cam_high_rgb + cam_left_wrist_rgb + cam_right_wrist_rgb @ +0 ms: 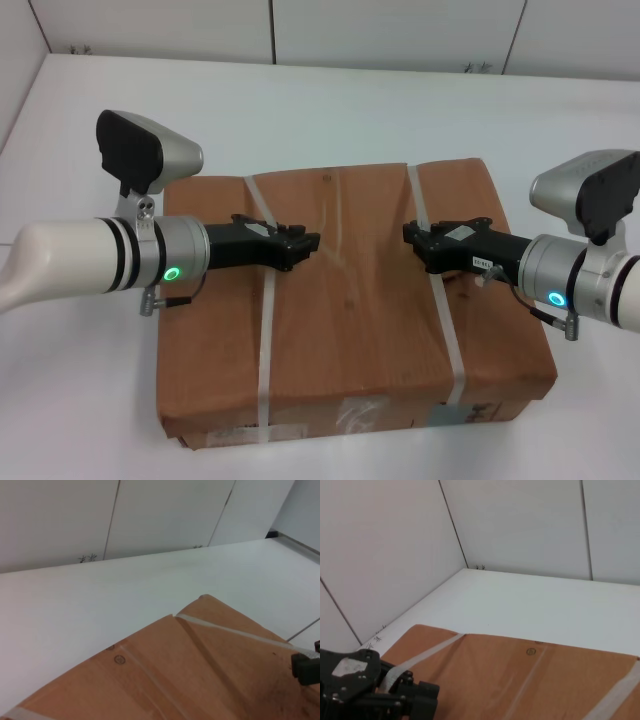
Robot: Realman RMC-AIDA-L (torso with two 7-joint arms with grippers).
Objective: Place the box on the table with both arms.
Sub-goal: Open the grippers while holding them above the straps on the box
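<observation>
The brown cardboard box (350, 300) lies flat on the white table (300, 110), with two whitish straps (266, 340) across it and labels on its near side. My left gripper (308, 243) reaches in from the left and lies low over the left strap, slightly open, tips pointing at the box's middle. My right gripper (410, 236) reaches in from the right over the right strap (448, 340), shut. I cannot see whether either one holds a strap. The box top also shows in the left wrist view (190, 675) and the right wrist view (520, 680).
The table stretches well beyond the box at the back and on both sides. White wall panels (400, 30) stand along its far edge. The right gripper's tip (305, 667) shows in the left wrist view, and the left gripper (422, 697) in the right wrist view.
</observation>
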